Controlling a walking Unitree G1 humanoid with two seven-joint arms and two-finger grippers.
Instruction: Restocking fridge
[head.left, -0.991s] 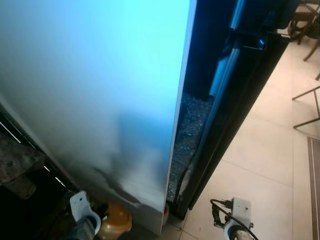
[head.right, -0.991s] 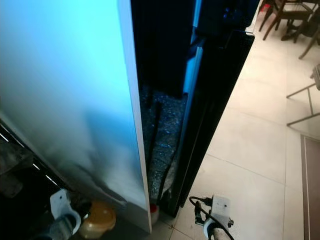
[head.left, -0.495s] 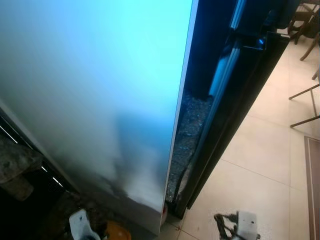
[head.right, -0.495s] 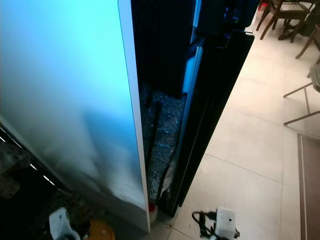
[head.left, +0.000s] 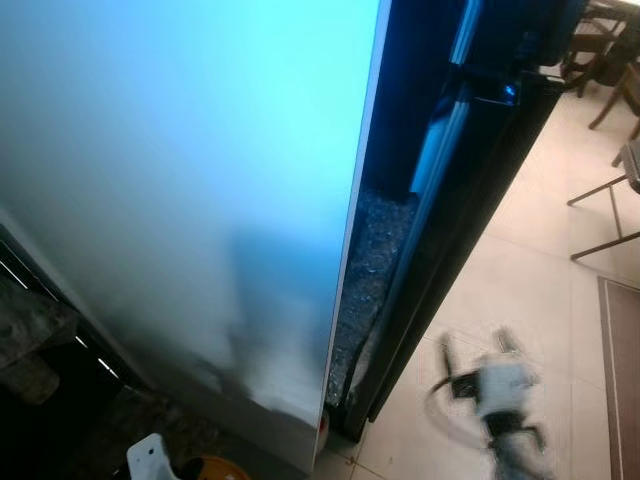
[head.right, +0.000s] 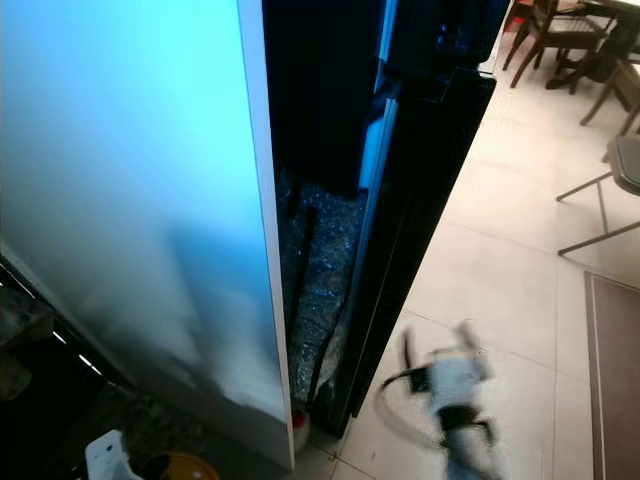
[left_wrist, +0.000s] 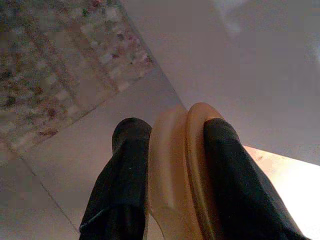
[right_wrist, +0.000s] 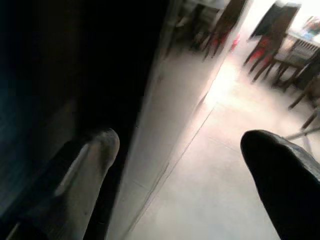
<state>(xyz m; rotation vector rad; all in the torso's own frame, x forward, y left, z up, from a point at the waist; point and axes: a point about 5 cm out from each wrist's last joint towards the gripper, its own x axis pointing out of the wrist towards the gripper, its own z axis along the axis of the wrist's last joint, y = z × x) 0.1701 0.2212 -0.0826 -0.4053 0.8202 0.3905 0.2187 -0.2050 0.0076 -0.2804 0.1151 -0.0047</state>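
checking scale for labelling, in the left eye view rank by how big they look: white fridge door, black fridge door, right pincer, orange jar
1. white fridge door, nearest the camera, so it looks largest
2. black fridge door
3. right pincer, blurred
4. orange jar, cut off at the frame edge, so its rank is unsure

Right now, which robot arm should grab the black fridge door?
Probably the right. The right gripper is open and empty beside the black fridge door. The left gripper is already shut on a tan lid.
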